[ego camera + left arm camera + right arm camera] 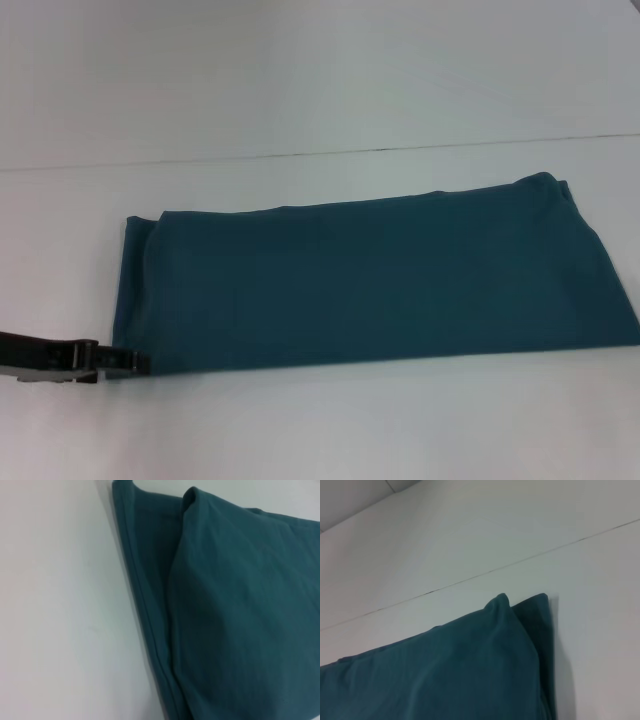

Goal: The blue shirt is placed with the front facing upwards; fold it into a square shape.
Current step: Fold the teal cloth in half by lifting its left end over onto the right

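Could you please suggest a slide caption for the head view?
Left claw at the near left corner of the blue shirt, folded into a long band.

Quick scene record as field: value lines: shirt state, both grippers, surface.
item: blue shirt, folded into a long band with plain fabric up, no lettering showing
fold_stage: long rectangle, not yet square
shirt_edges: layered at both ends, lower layer peeking out
left_gripper: left gripper at the shirt's near left corner, low on the table; finger state unclear
right_gripper: not in view
surface: white table

The blue shirt [370,285] is matt, soft cloth; the table [300,90] smooth, faintly glossy white.
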You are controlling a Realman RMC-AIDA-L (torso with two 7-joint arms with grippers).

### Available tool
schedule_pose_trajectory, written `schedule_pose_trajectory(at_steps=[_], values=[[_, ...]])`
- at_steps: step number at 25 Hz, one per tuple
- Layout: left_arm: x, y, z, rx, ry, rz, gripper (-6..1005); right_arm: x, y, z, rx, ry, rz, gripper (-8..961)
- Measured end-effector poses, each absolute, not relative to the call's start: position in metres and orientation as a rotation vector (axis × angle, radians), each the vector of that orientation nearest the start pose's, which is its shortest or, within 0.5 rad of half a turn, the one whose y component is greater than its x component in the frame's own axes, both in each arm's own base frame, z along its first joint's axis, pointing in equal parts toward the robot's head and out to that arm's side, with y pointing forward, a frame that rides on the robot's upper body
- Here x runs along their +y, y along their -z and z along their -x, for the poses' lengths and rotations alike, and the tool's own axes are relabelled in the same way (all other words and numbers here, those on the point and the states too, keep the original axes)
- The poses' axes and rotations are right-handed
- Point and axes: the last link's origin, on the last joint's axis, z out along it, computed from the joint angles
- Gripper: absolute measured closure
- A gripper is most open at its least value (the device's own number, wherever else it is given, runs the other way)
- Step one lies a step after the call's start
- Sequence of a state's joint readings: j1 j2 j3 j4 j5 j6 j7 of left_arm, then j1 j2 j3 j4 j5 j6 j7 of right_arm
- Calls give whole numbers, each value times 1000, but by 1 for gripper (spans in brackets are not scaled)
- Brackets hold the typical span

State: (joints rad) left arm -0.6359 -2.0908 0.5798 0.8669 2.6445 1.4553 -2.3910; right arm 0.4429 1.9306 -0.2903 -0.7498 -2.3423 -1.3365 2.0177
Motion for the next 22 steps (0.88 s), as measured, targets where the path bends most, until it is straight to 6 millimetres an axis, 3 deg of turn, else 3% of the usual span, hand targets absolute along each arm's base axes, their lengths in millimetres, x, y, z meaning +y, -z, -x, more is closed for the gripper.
schedule_pose_trajectory(at_steps=[10,22], values=[[356,-23,297,-1699,43,2228,98,320,-123,-391,1493,-465,1894,147],[353,-34,294,-1704,33,2239,98,319,-123,-393,1495,-465,1889,146]])
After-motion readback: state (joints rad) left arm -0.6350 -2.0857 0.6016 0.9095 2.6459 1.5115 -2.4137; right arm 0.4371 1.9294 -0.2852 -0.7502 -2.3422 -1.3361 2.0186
